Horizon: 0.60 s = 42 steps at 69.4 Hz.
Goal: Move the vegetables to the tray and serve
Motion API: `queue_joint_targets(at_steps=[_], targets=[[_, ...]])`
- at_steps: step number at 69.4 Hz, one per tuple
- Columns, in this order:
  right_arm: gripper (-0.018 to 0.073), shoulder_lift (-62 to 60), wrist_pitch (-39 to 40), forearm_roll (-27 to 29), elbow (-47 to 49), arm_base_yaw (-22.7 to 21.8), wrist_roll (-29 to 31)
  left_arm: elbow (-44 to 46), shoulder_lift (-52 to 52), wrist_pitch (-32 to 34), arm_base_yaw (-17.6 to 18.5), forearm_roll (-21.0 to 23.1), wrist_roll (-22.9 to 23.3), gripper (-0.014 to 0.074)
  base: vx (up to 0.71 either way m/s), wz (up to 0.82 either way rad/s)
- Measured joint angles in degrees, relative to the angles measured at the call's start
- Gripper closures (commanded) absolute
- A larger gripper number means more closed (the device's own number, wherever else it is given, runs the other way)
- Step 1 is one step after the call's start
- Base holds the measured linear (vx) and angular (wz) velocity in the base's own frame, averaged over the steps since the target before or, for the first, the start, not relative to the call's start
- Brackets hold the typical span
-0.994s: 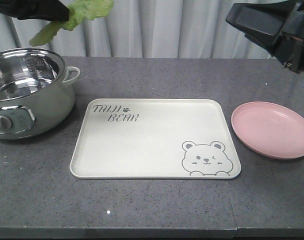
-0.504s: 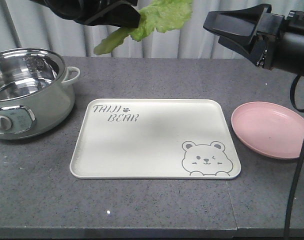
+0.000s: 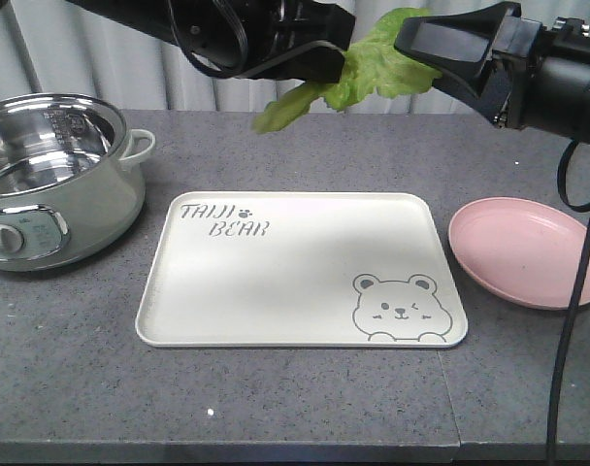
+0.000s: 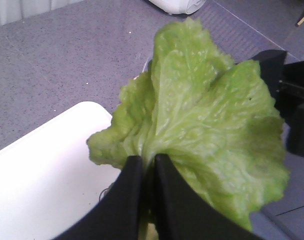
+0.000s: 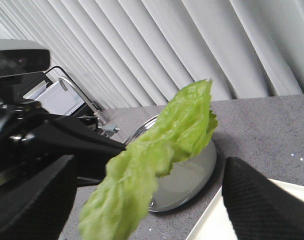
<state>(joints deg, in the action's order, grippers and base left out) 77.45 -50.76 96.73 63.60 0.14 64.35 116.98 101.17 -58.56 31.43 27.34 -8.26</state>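
Left hand (image 4: 147, 165) pinches lettuce leaf (image 4: 207, 115), which is high above table.

The only readable text is on the tray (image 3: 295, 282). Grey outlined capitals in its far-left corner spell "TAIJI" on 1 line and "BEAR" on the line below, set a little further right (image 3: 225, 220). A small dark paw print (image 3: 246, 208) follows "TAIJI". The near-right corner carries a grey line drawing of a winking bear face (image 3: 399, 309), with no words beside it. The pot (image 3: 81, 204) has fine grey markings on its inner wall (image 3: 67, 121), too small to read. The 2 wrist views show no legible text.
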Motion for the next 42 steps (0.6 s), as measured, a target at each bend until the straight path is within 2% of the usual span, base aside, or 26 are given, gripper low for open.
queue_joint_targets(at_steps=[6,12,17,28,30,42], targets=[[-0.0004,0.74,0.06,0.0,0.0,0.0,-0.14,0.0,0.0,0.52,0.65,0.05,-0.13,0.0603,0.0,0.0],[0.0053,1.14,-0.04,0.0,0.0,0.0,-0.23,0.0,0.0,0.59,0.74,0.12,-0.19,0.0603,0.0,0.0],[0.0156,1.14,-0.64,0.0,0.0,0.0,-0.23,0.0,0.0,0.59,0.74,0.06,-0.19,0.0603,0.0,0.0],[0.0531,1.14,-1.12,0.0,0.0,0.0,-0.23,0.0,0.0,0.18,0.74,0.06,-0.23,0.0601,0.0,0.0],[0.0577,1.14,-1.25,0.0,0.0,0.0,-0.23,0.0,0.0,0.13,0.74,0.01,-0.23,0.0599,0.0,0.0],[0.0569,1.14,-1.96,0.05,0.0,0.0,-0.23,0.0,0.0,0.18,0.74,-0.02,-0.23,0.0523,0.0,0.0]])
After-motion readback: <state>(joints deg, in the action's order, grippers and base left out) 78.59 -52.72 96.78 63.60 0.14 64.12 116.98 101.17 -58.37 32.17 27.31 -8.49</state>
